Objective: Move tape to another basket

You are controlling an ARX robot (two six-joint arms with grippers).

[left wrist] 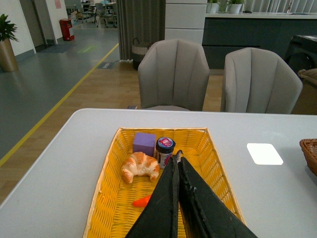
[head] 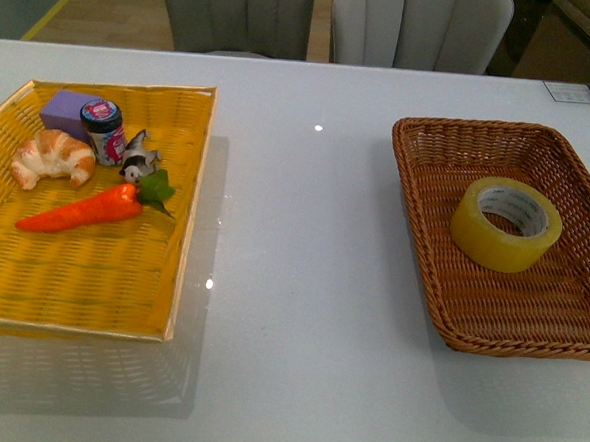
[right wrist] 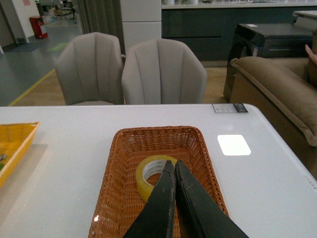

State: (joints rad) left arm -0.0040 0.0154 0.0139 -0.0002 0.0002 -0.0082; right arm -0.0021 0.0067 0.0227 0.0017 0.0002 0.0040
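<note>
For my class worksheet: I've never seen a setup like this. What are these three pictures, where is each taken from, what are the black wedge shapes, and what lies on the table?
This is a two-armed robot at a white table. The front view comes from a camera on its body; neither arm shows there. The other two come from cameras on its wrists, and the black wedges are its hands: the left hand above the bright yellow woven tray, the right hand above the dark brown wicker basket. Both hands look shut and hold nothing.

The basket holds a yellowish roll of packing tape, lying tilted. The tray holds a croissant, an orange toy carrot, a purple block, a small dark-lidded jar and a small grey-and-white object I can't identify. Grey chairs stand behind the table.
</note>
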